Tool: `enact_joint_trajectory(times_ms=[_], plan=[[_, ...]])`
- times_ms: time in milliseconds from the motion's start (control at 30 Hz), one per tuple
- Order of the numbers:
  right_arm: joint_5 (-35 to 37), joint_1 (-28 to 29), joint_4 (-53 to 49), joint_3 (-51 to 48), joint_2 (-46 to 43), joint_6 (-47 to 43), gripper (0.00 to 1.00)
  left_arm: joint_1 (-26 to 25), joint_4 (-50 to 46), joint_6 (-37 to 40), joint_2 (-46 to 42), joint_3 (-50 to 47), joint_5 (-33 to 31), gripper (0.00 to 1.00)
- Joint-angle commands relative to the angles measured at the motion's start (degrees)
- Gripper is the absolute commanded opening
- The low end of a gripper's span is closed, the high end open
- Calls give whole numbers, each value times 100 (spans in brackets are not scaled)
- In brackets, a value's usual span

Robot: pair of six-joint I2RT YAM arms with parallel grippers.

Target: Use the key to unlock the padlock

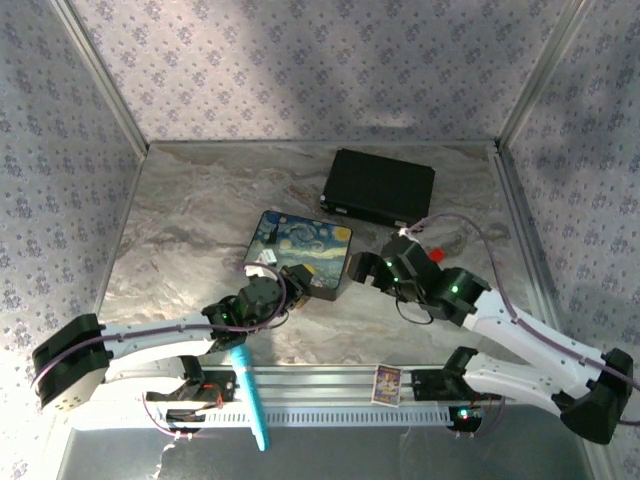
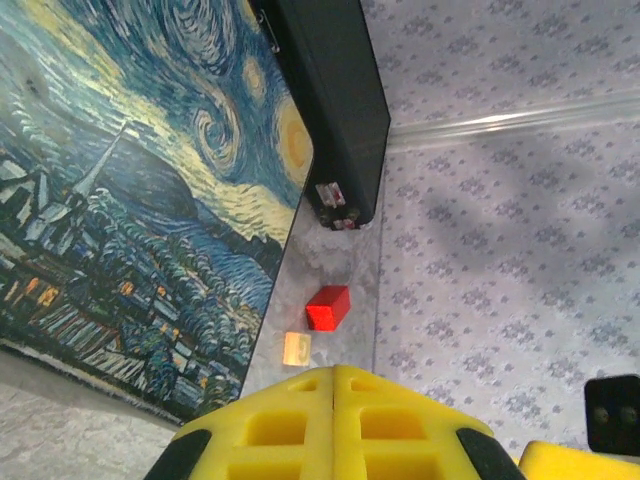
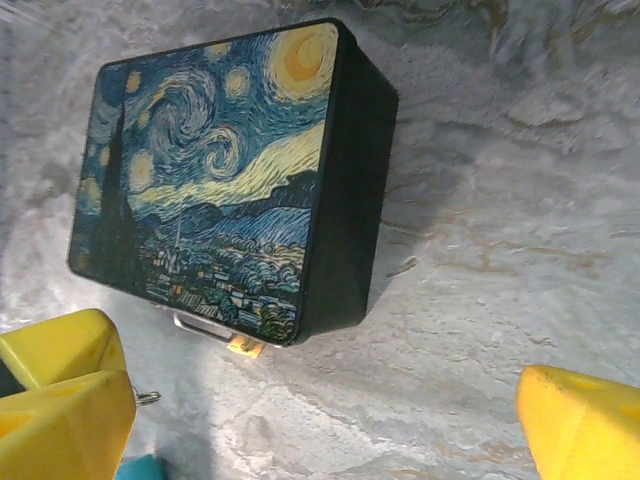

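Near the middle of the table (image 1: pixel 180 230), seen from above, a painted box (image 1: pixel 300 245) lies flat with its night-sky lid up. A black case (image 1: pixel 378 187) sits well beyond it, towards the far right corner. The left gripper (image 1: pixel 297 285) hangs at the box's near edge, and the right gripper (image 1: pixel 372 272) hovers just off the box's right side. A small red piece (image 1: pixel 436 255) lies on the marble further right. At the near edge a teal pen (image 1: pixel 250 395) and a small card (image 1: pixel 387 385) rest on the rail between the arm bases. Padlock and key are too small to pick out here.

From the left wrist, the yellow fingers (image 2: pixel 290 425) are pressed together, with nothing visible between them. The painted lid spreads across the left, the black case stands beyond it, and the red piece lies on bare marble by the wall. Just beside the red piece, nearer the camera, lies a tiny yellowish-tan block.

From the right wrist, the yellow fingers (image 3: pixel 580 425) stand wide apart with only marble between them. The painted box fills the upper left. At its lower edge, beside a silver latch (image 3: pixel 200 328), is a small brass-gold piece, apparently the padlock (image 3: pixel 245 347); its shackle cannot be made out.
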Motion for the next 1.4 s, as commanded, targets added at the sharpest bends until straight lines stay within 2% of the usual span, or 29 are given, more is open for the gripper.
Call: enact_joint_trajectory(times_ms=[0, 67, 133, 200, 267, 300, 367, 400, 467, 533, 633, 767, 900, 1033, 1267, 1367], plan=[[603, 115, -1118, 301, 437, -36, 99, 29, 528, -129, -109, -53, -289, 0], [395, 72, -685, 314, 540, -426, 99, 29, 609, -71, -103, -31, -256, 0], [33, 72, -49, 131, 459, -427, 98, 29, 661, -13, -108, -28, -243, 0], [-476, 168, 1504, -429, 155, -226, 91, 29, 739, -131, -121, -147, -327, 0], [-813, 237, 3288, -1268, -216, 247, 73, 25, 1071, -240, -117, -360, -425, 0], [-929, 179, 4135, -1657, -336, 587, 70, 28, 1212, -288, -129, -452, -469, 0], [-1465, -87, 5148, -2106, -361, 1007, 76, 21, 1367, -332, -171, -556, -516, 0], [-1713, -183, 5491, -2207, -273, 1200, 83, 23, 1446, -341, -187, -592, -526, 0], [-2054, -177, 6075, -2241, 7, 1278, 84, 29, 1683, -351, -176, -671, -538, 0], [-2015, 18, 6523, -2245, 328, 1388, 79, 29, 1795, -353, -188, -676, -505, 0], [-2256, 180, 7366, -2206, 978, 1559, 67, 29, 1826, -386, -179, -596, -421, 0], [-2480, 366, 8916, -2225, 1796, 2024, 59, 34, 2106, -499, -70, -609, -399, 0], [-2266, 471, 9089, -2381, 1823, 2147, 49, 50, 2473, -600, 28, -709, -448, 0], [-2233, 340, 8704, -2543, 1474, 2105, 39, 84, 2431, -647, -50, -778, -513, 0], [-2372, 266, 8350, -2576, 1354, 2026, 31, 161, 2266, -564, -249, -746, -518, 0], [-2426, 260, 8600, -2591, 1511, 2093, 21, 160, 2138, -516, -281, -683, -482, 0]])
